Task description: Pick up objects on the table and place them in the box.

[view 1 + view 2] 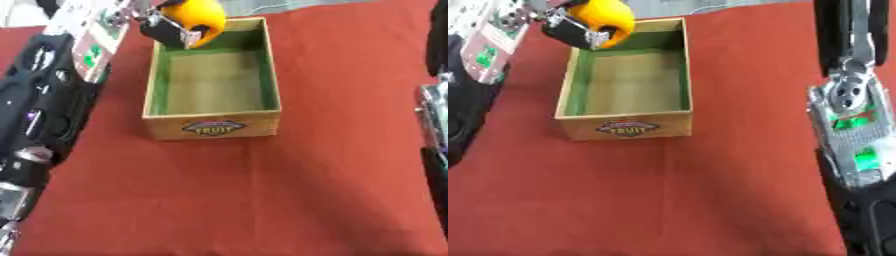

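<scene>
Left hand (171,27) over the far left corner of the box (213,129), fingers (188,36) curled round a yellow-orange fruit (199,15); fruit held above the rim, not in the box. Box wooden, green-lined inside, "FRUIT" label on the near wall, sitting on the red-covered table (262,200). Right arm (852,115) along the right edge; its hand is in sight in the right eye view

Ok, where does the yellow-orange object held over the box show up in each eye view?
Left eye view: yellow-orange object at top centre, in the left hand, above the box's far left corner.
Right eye view: same object, shifted to the upper left.
Shared landmark: the FRUIT label on the box front.
</scene>
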